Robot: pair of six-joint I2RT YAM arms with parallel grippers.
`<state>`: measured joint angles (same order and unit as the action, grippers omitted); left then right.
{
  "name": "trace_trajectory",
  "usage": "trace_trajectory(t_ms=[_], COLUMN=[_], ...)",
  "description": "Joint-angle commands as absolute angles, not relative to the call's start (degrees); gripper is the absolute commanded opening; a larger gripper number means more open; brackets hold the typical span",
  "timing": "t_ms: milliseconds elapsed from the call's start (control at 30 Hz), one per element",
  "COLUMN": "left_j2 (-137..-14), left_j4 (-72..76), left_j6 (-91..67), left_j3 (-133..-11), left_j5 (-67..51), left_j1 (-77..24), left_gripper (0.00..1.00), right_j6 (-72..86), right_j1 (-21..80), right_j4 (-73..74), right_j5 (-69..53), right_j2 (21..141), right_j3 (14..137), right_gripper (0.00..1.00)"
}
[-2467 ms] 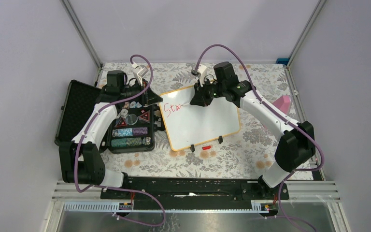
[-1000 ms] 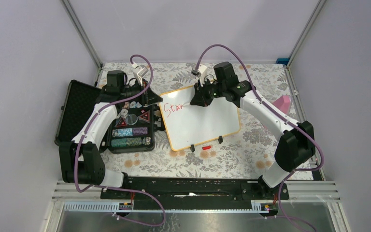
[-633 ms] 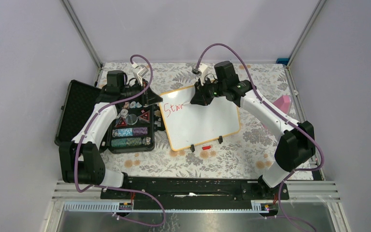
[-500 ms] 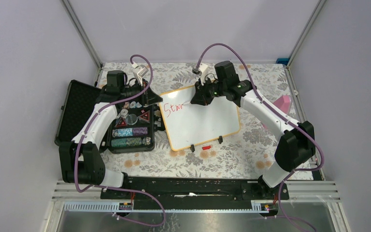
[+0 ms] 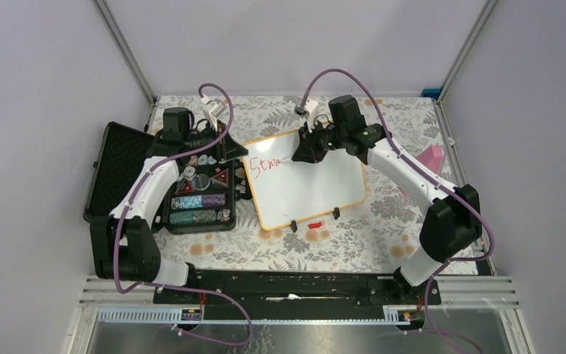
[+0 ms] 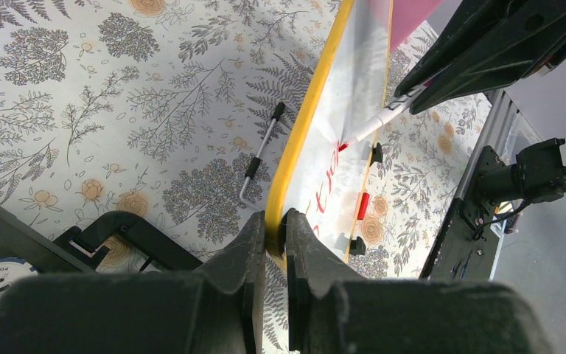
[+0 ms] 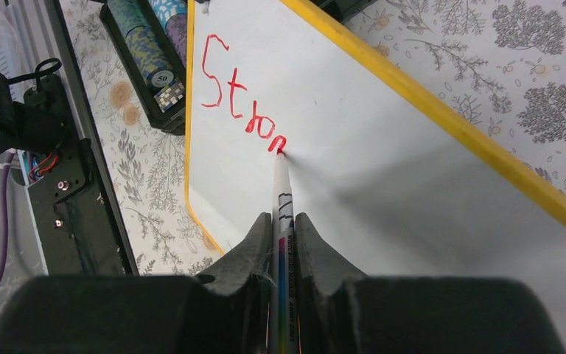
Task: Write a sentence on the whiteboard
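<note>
The red writing (image 7: pixel 239 103) has grown to "Stron"; the right gripper (image 7: pixel 283 218) clamps the marker (image 7: pixel 281 173), and the left gripper (image 6: pixel 274 221) pinches the whiteboard (image 5: pixel 309 188) at its edge.

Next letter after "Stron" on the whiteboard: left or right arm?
Right. The right gripper is shut on the marker, with its tip on the whiteboard at the last letter. The left gripper is clamped on its yellow frame.

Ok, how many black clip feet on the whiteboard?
2, both on the whiteboard's near edge: left clip foot near its corner, right clip foot further along. Far edge partly hidden.
</note>
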<state>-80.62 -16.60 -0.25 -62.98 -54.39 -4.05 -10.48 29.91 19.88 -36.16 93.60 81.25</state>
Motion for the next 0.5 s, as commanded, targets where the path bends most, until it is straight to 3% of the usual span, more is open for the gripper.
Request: trace_trajectory(t_ms=[0, 467], left_j2=[-80.33, -80.42], left_j4=[-18.17, -17.90], left_j6=[2.26, 2.06], left_j3=[-62.71, -62.62], left_j5=[-53.44, -53.44], left_j1=[-5.54, -5.53], left_gripper=[0.00, 0.00], right_j6=[-11.47, -9.96], right_j1=[29.09, 28.58], right_j4=[18.62, 19.38], right_j5=[-34.30, -37.08], right_j2=[92.55, 89.85], right_j3=[79.86, 81.30], right_gripper=[0.00, 0.00])
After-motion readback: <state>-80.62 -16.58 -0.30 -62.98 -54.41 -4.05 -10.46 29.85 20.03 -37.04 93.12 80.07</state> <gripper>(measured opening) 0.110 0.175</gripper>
